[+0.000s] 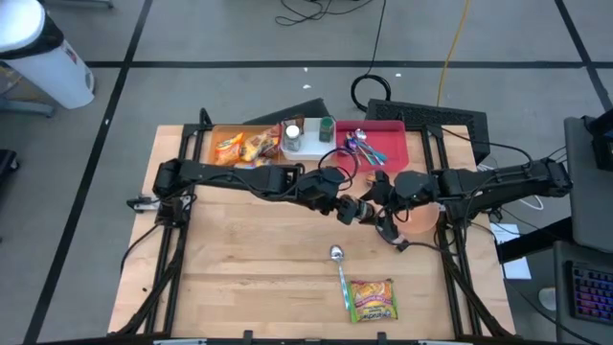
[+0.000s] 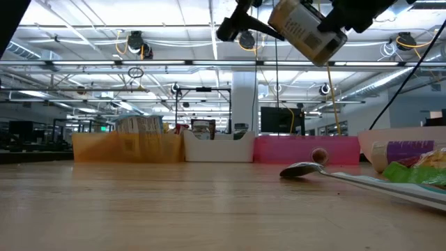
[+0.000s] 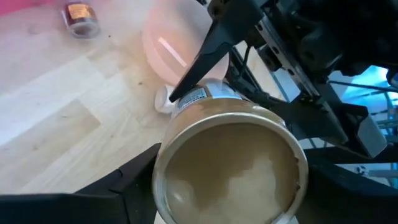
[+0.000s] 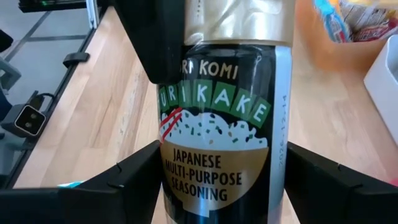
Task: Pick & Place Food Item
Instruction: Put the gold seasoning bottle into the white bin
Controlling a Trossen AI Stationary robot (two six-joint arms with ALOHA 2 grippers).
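Two dark jointed arms (image 1: 239,177), black cables, black jaws

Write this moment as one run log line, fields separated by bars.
phase: handover in air | object: furikake jar | right gripper: shut on jar | left gripper: around jar cap end | location: above table centre

Quick headcount of the table (image 1: 239,259), using the white bin (image 1: 305,144) at the back edge as the anchor. There are three bins in a row: one orange bin (image 1: 220,134) on one side of the white one, and one pink bin (image 1: 393,139) on the other. One furikake seasoning jar (image 4: 217,124) is up in the air out in front of the white bin. One metal spoon (image 1: 339,268) lies farther forward from the white bin, and one noodle packet (image 1: 372,299) sits just past the spoon. One pink bowl (image 1: 421,218) sits out in front of the pink bin. Two arms total, so two grippers: the left gripper (image 1: 347,209) and the right gripper (image 1: 375,213).
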